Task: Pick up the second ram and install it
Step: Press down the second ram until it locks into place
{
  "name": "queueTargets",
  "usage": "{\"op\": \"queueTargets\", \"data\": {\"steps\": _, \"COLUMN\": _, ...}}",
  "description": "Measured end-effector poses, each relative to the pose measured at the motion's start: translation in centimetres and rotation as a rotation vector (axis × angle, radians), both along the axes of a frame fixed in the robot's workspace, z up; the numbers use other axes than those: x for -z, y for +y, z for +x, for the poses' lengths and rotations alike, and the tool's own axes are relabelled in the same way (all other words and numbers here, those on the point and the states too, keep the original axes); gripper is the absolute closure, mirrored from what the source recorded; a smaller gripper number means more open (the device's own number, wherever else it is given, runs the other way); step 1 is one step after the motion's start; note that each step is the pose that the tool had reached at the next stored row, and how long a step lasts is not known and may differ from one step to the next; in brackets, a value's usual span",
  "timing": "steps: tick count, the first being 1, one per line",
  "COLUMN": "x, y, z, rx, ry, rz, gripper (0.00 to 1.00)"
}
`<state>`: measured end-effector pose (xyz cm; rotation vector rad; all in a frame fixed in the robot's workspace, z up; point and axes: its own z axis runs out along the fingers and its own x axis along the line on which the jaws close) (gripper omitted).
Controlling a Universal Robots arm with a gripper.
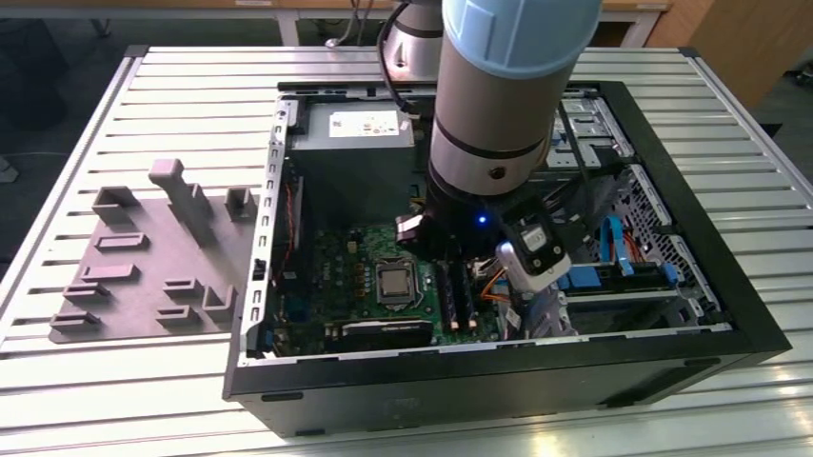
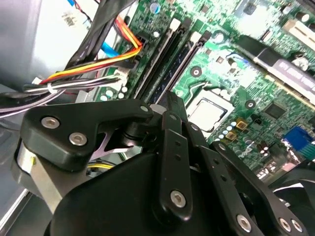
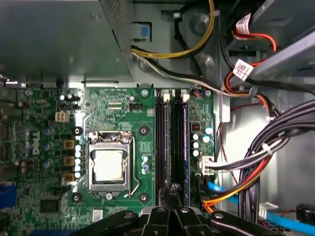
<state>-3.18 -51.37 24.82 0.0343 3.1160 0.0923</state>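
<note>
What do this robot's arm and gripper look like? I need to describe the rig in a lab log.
In the exterior view the arm is a thick silver-grey cylinder with a pale blue cap on its joint and a small blue light near the wrist. A white-and-black camera module is mounted beside it. In the second wrist view the gripper is matte black, built of flat linkage bars joined by silver screws.

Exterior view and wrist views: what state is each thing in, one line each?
Computer case: lying flat, side open.
Processor: seated in socket, uncovered.
Memory slots: cannot tell whether filled.
Tool: inside case, over memory slots.
Grey tray: flat on table beside case.
</note>
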Motion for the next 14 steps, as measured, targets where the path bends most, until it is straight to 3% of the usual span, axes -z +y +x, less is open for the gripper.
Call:
{"op": "queueTargets", "data": {"steps": 6, "x": 0.00, "y": 0.82, "z": 0.00, "rx": 0.000, "ry": 0.0000, "rz": 0.0000, "gripper": 0.89}}
{"op": "queueTargets", "data": {"steps": 14, "x": -0.10, "y": 0.97, "z": 0.00, "rx": 0.000, "ry": 0.0000, "rz": 0.0001, "gripper": 0.89}}
